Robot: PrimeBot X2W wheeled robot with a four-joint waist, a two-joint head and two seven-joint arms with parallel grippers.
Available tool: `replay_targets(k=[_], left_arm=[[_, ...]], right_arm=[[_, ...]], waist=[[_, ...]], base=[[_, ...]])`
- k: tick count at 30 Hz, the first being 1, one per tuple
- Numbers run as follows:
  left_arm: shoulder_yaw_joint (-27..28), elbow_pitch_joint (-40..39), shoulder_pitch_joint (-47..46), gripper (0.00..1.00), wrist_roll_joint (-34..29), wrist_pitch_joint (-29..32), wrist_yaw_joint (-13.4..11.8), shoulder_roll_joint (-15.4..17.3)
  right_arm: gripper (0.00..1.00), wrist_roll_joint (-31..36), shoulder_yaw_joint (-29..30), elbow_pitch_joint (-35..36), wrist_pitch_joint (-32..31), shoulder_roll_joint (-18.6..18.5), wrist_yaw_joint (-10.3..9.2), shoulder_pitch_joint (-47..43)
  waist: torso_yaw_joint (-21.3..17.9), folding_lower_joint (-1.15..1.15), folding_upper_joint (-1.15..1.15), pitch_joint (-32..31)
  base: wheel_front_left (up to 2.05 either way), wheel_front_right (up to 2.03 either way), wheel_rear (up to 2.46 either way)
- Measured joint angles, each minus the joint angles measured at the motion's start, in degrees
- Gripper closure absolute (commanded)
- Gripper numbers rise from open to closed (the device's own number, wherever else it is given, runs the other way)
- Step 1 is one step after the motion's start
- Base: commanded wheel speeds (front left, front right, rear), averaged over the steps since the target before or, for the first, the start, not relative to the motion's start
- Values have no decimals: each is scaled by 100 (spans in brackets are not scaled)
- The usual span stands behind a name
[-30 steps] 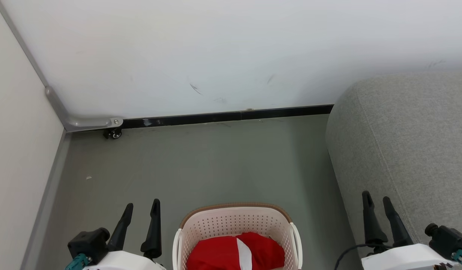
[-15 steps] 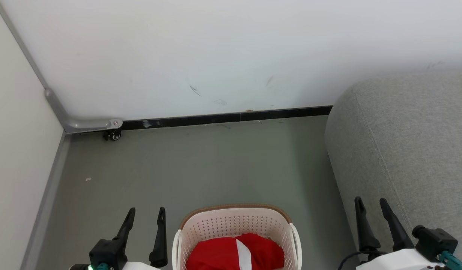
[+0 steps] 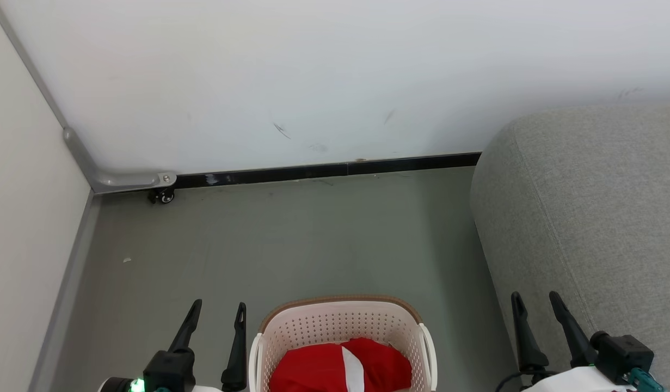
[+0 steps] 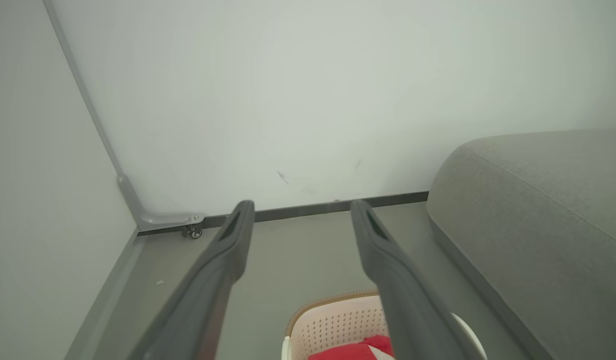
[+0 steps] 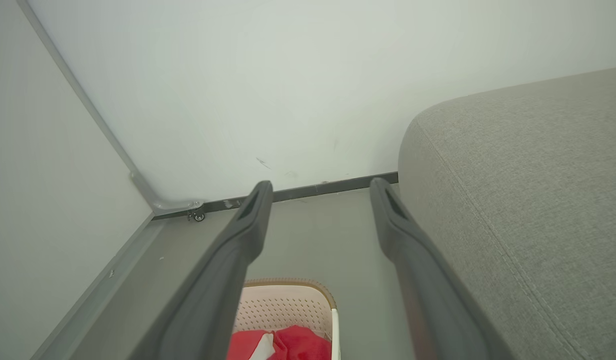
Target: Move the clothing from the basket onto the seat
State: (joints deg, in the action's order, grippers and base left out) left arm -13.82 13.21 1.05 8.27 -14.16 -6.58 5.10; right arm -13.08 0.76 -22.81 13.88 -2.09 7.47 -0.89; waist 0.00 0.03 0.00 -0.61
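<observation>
Red clothing [image 3: 340,367] w/ white band sits bunched in cream basket [image 3: 340,321] on grey floor [image 3: 291,239], white wall [image 3: 313,81] behind, grey seat [image 3: 585,207] at right. Left hand [image 3: 219,305] & right hand [image 3: 534,296] both spread, flanking basket.

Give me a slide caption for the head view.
Open left hand and right hand flank the basket of red clothing, grey seat at right.

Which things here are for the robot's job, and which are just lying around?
For the job:
red clothes
basket
seat

Just lying around:
little wheel
metal bracket
white speck
</observation>
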Motion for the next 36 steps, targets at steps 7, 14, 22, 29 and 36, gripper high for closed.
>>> replay_targets(k=[7, 14, 22, 29, 36], left_arm=[[41, 55, 0, 0, 1, -1, 0, -8], [96, 113, 0, 0, 8, 0, 0, -15], [152, 123, -1, 0, 8, 0, -1, -24], [169, 137, -3, 0, -3, 0, 0, -30], [209, 211, -19, 0, -44, 0, 3, -23]], right_arm=[[0, -1, 22, -38, 7, 0, 0, 5], [0, -1, 22, -100, 7, 0, 0, 9], [0, -1, 21, -107, 7, -1, 0, 117], [0, -1, 20, -107, 8, -2, 0, 115], [0, -1, 27, -97, 8, -3, 1, 118]], waist=[[-12, 0, 0, 15], [-18, 0, 0, 42], [-18, -1, 0, 90], [-19, -1, 0, 155], [-34, -1, 0, 256]], base=[[0, 0, 0], [0, 0, 0], [0, 0, 0], [0, 0, 0], [0, 0, 0]])
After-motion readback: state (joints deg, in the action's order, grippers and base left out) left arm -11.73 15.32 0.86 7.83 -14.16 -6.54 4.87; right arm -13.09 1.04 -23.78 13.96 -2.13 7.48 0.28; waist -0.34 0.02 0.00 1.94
